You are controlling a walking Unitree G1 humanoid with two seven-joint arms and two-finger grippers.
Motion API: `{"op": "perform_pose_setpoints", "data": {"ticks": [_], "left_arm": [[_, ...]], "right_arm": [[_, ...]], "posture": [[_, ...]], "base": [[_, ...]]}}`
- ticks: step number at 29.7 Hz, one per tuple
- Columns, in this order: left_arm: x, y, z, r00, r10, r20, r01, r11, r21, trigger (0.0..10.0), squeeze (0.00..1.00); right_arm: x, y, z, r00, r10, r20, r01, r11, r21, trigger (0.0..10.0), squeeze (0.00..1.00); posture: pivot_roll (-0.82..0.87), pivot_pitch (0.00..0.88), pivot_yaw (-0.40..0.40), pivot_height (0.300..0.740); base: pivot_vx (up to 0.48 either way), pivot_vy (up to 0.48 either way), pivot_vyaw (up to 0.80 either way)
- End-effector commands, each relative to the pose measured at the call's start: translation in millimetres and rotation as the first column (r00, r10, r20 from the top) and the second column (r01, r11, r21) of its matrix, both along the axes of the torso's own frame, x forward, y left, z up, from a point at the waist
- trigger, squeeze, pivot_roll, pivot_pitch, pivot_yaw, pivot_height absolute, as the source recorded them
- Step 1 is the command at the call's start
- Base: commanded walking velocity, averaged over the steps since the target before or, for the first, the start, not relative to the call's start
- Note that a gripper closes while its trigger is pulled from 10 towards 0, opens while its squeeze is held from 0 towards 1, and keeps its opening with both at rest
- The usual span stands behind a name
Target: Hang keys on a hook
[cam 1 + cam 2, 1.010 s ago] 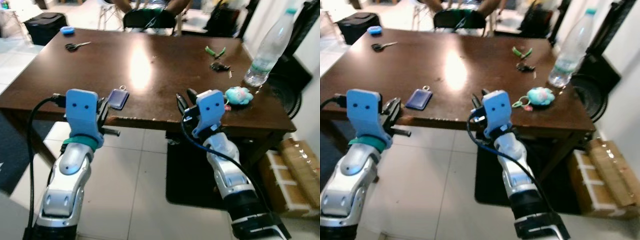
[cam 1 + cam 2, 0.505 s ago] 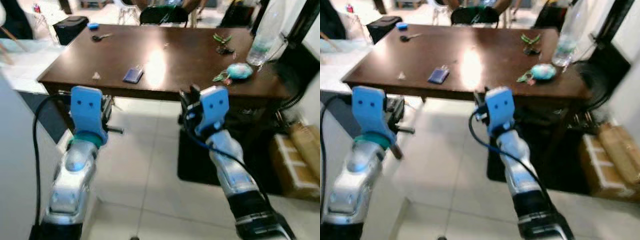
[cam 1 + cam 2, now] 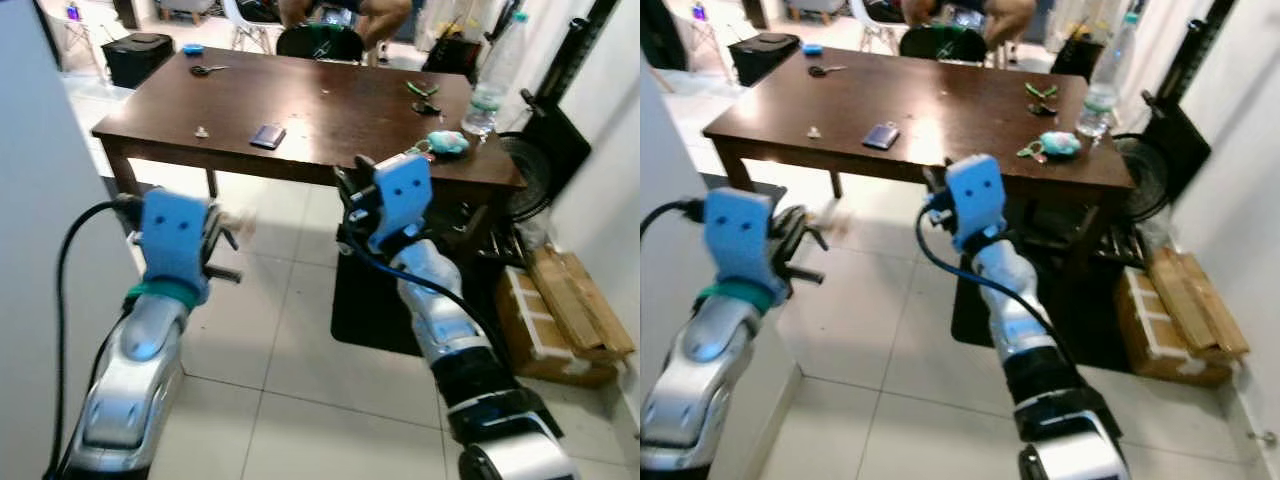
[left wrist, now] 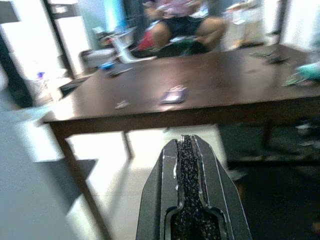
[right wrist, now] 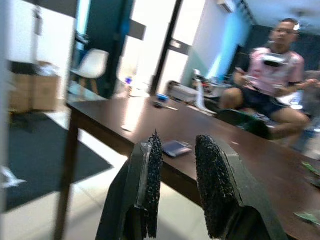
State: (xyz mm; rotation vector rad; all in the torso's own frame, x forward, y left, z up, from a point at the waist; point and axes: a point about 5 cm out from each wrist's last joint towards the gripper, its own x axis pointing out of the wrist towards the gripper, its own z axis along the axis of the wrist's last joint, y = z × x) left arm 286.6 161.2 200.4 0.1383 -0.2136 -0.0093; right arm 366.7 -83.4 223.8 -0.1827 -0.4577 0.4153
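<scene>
A bunch of keys with a teal plush fob (image 3: 447, 143) and green ring lies near the right front edge of the dark wooden table (image 3: 310, 110). A blue card fob (image 3: 268, 136) lies near the table's front edge, and a small metal piece (image 3: 201, 131) lies to its left. Both arms are raised over the tiled floor, well short of the table. My left gripper (image 4: 188, 145) is shut with nothing in it. My right gripper (image 5: 179, 142) stands open and holds nothing; it appears in the left eye view below the table's front edge (image 3: 345, 190).
A water bottle (image 3: 490, 70), pliers (image 3: 423, 89) and scissors (image 3: 207, 70) are on the table. A person (image 5: 272, 75) sits behind it. A white wall (image 3: 30, 200) is close on my left. A fan stand (image 3: 535, 150) and cardboard boxes (image 3: 560, 310) are on the right.
The camera has drawn back from the table, which now lies farther off, and a white wall has come in on the left. Both arms stay raised and hold nothing.
</scene>
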Motion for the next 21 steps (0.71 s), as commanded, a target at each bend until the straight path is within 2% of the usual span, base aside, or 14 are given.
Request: {"op": "perform_pose_setpoints", "data": {"ticks": [1, 3, 4, 5, 6, 8, 10, 15, 17, 19, 21], "left_arm": [[-0.6, -0.1, 1.0, 1.0, 0.007, -0.002, -0.007, 1.0, 0.007, 10.0, 0.0], [-0.6, -0.1, 0.9, 1.0, 0.007, -0.002, -0.007, 1.0, 0.007, 10.0, 0.0], [7.0, -5.3, 5.2, 1.0, -0.022, 0.012, 0.022, 1.0, 0.008, 10.0, 0.0], [7.0, -5.3, 5.2, 1.0, -0.022, 0.012, 0.022, 1.0, 0.008, 10.0, 0.0], [21.2, -17.3, 14.2, 0.996, -0.086, 0.039, 0.086, 0.996, 0.007, 10.0, 0.0], [28.9, -24.5, 18.7, 0.991, -0.121, 0.048, 0.121, 0.993, 0.008, 10.0, 0.0], [30.8, -26.1, 19.4, 0.99, -0.129, 0.048, 0.129, 0.992, 0.008, 10.0, 0.0], [38.1, -41.8, 19.2, 0.981, -0.192, 0.032, 0.192, 0.981, -0.002, 10.0, 0.0], [39.3, -45.3, 18.6, 0.978, -0.206, 0.029, 0.206, 0.979, -0.001, 10.0, 0.0], [42.3, -52.0, 20.2, 0.973, -0.227, 0.038, 0.227, 0.974, 0.014, 10.0, 0.0], [43.4, -48.8, 21.2, 0.976, -0.215, 0.044, 0.214, 0.977, 0.013, 10.0, 0.0]], "right_arm": [[1.1, -1.6, -4.6, 1.0, -0.002, -0.02, 0.002, 1.0, -0.002, 10.0, 0.0], [1.1, -1.5, -4.6, 1.0, -0.002, -0.021, 0.002, 1.0, -0.002, 10.0, 0.0], [-2.0, -7.0, -6.5, 0.999, -0.031, -0.016, 0.031, 1.0, 0.005, 10.0, 0.0], [-2.0, -7.0, -6.5, 0.999, -0.031, -0.016, 0.031, 1.0, 0.005, 10.0, 0.0], [-6.9, -20.3, -10.4, 0.996, -0.084, -0.007, 0.084, 0.996, 0.015, 10.0, 0.0], [-8.6, -29.2, -13.0, 0.993, -0.114, -0.003, 0.114, 0.993, 0.015, 10.0, 0.0], [-9.1, -31.4, -13.7, 0.993, -0.122, -0.002, 0.122, 0.992, 0.014, 10.0, 0.0], [-12.7, -49.8, -14.5, 0.982, -0.188, 0.021, 0.188, 0.982, 0.002, 10.0, 0.0], [-13.3, -53.4, -13.2, 0.98, -0.198, 0.03, 0.198, 0.98, -0.002, 10.0, 0.0], [-11.3, -65.3, -10.5, 0.972, -0.234, 0.031, 0.234, 0.972, 0.006, 10.0, 0.0], [-9.0, -66.1, -8.6, 0.971, -0.237, 0.029, 0.237, 0.971, 0.004, 10.0, 0.0]], "posture": [[0.04, 0.0, 0.006, 0.74], [0.04, 0.0, 0.006, 0.74], [-0.05, 0.001, 0.08, 0.74], [-0.05, 0.001, 0.08, 0.74], [-0.08, 0.0, 0.101, 0.74], [-0.1, 0.0, 0.117, 0.74], [-0.1, 0.0, 0.122, 0.74], [-0.18, 0.0, 0.169, 0.74], [-0.18, 0.0, 0.169, 0.74], [-0.16, 0.0, 0.157, 0.74], [-0.14, 0.0, 0.138, 0.74]], "base": [[0.0, 0.0, 0.0], [0.0, 0.0, 0.0], [0.0, 0.0, 0.0], [0.0, 0.0, 0.0], [0.0, 0.0, 0.0], [0.0, 0.0, 0.0], [0.0, 0.0, 0.0], [0.0, 0.0, 0.0], [0.0, 0.0, 0.0], [0.0, 0.0, 0.0], [0.0, 0.0, 0.0]]}}
